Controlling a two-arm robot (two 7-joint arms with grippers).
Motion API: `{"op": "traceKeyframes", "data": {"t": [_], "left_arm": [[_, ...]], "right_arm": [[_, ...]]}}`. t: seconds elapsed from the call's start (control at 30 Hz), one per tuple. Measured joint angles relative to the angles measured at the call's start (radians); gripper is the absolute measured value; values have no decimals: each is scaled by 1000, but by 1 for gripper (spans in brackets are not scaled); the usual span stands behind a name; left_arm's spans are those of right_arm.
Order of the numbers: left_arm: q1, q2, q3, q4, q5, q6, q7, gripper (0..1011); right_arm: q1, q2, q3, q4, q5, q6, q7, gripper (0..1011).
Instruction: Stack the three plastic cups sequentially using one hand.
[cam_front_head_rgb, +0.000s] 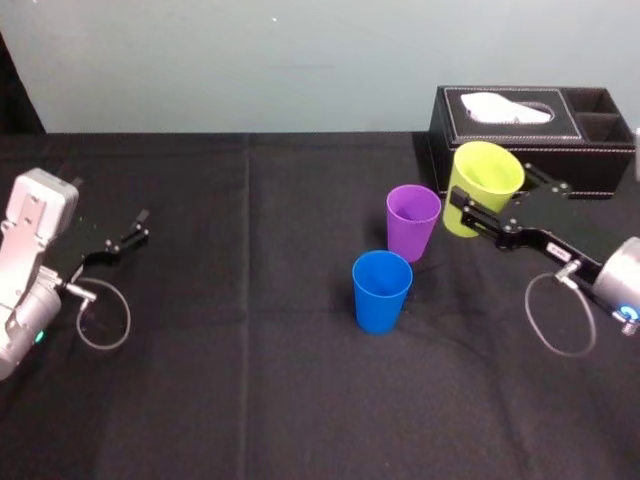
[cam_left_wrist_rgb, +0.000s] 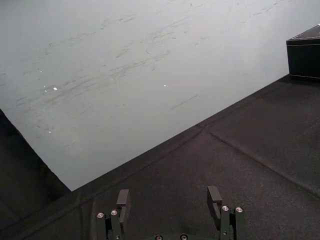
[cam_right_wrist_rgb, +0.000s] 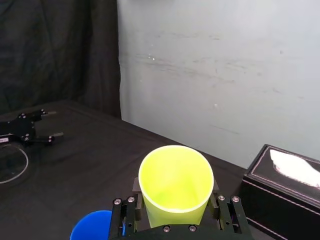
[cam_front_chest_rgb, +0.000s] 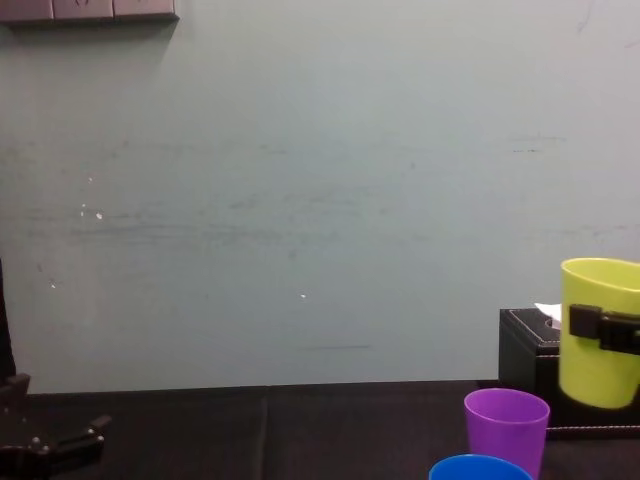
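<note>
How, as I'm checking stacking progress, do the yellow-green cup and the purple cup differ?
The yellow-green cup is clamped in the right hand and lifted off the table; the purple cup stands free on the table. The yellow-green cup hangs by the tissue box; the purple cup sits nearer the blue cup. Both are upright, empty and the same tapered shape.

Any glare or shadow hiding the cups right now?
Head view: even light, no glare on the purple cup, blue cup or yellow-green cup in the right gripper; left gripper parked far left. Right wrist view: held cup's inside glows, rim plain.
</note>
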Motion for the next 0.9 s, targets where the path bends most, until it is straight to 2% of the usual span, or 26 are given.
{"op": "traceKeyframes", "data": {"t": [0.23,0.57,0.9], "left_arm": [[0,0,0,0,0,0,0,1011],[0,0,0,0,0,0,0,1011],[0,0,0,0,0,0,0,1011]], "right_arm": [[70,-43,-58,64,-3,25,-23,735],[135,-109,-94,144,-39,7,-65,734],[175,-136,-119,183,-71,5,-64,735]]}}
